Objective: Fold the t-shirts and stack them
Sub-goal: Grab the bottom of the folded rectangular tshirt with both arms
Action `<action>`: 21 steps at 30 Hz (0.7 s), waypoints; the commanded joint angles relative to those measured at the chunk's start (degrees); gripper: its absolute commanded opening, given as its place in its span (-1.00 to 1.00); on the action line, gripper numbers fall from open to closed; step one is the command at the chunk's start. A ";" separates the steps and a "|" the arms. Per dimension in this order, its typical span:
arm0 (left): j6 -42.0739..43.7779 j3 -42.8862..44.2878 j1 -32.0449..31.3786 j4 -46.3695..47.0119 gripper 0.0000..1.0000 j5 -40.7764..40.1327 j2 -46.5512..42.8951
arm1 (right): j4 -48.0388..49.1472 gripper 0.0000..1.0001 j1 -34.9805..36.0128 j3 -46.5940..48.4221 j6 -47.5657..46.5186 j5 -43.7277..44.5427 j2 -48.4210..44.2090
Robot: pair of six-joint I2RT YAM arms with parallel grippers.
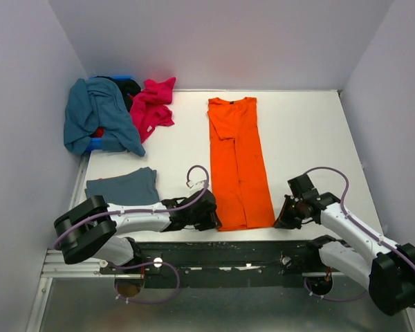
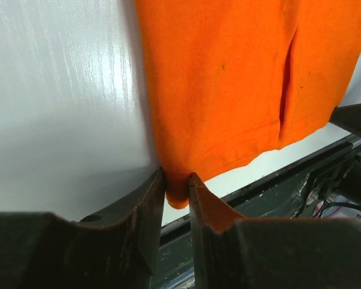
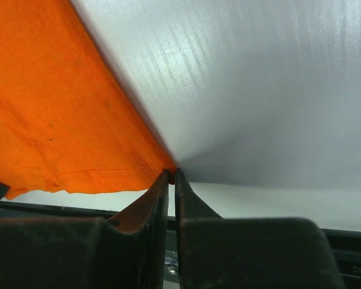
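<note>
The left gripper [image 2: 176,178], jaws narrow, pinches the near left hem corner of a bright orange cloth t-shirt [image 1: 238,159]. The right gripper [image 3: 171,173], jaws drawn almost together, meets the near right corner, seemingly nipping only its very tip, though the wrist view is too tight to be sure. The shirt lies as a long strip down the middle of the white table [image 1: 311,131], collar far, hem at the near edge, sides already turned in. A folded slate blue-grey t-shirt [image 1: 122,185] rests near left. A rumpled teal t-shirt [image 1: 97,114] and a magenta-pink t-shirt [image 1: 152,104] wait far left. The risk lies on the right, where so thin a bite could slip on lifting and drop that corner. Uneven lifting could also skew the fold or spill the tucked sides open.
</note>
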 commanded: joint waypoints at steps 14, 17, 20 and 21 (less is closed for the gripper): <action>1.74 4.30 -0.47 -10.57 -1.00 -3.16 -1.84 | -4.48 -0.99 1.79 4.04 -0.99 -3.84 -5.29; 2.27 5.44 -0.47 -12.77 -1.00 -3.25 -3.06 | -6.24 -0.99 1.88 6.06 -0.72 -3.84 -6.62; 2.36 6.06 -0.03 -12.51 -1.00 -3.08 -4.91 | -7.65 -0.99 1.79 9.48 -0.72 -2.18 -7.32; 2.71 6.50 0.49 -12.16 -1.00 -2.73 -5.44 | -8.00 -0.99 1.79 10.80 -0.63 -1.04 -7.32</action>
